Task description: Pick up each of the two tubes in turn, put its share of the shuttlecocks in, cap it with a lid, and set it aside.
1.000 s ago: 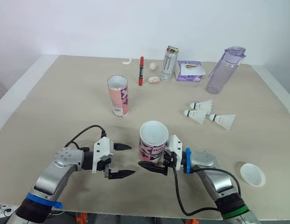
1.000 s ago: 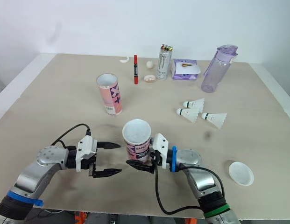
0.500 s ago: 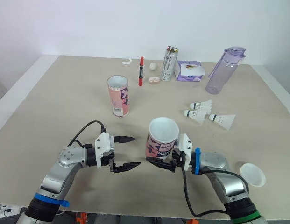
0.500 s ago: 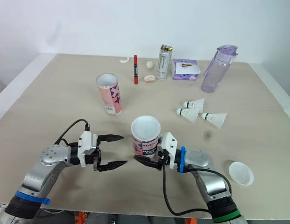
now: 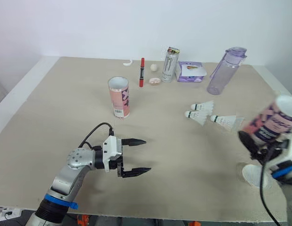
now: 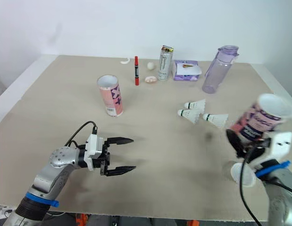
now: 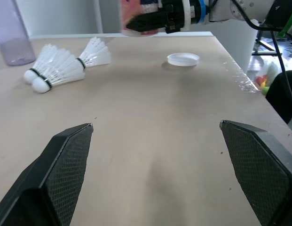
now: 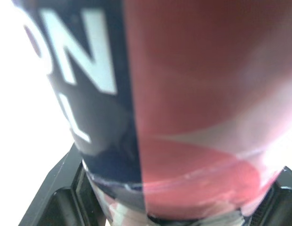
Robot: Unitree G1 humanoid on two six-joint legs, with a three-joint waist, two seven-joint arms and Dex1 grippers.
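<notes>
My right end effector [image 5: 252,142] has swung its pinched tube [image 5: 273,121] from centre out to 3 o'clock, lifted beside the shuttlecocks [image 5: 203,113]; left end effector [image 5: 138,156] hangs spread and empty, so I reckon setting the tube down comes next

One pink-and-navy tube [image 5: 273,123] sits tilted in the right pincer [image 6: 244,141] over the worktop's [image 5: 183,155] right edge, capped end up. The other tube [image 5: 119,96] stands upright and open, mid-left. Three white shuttlecocks [image 5: 198,116] lie clustered right of centre — a white lid [image 7: 183,59] lies below the raised tube.
</notes>
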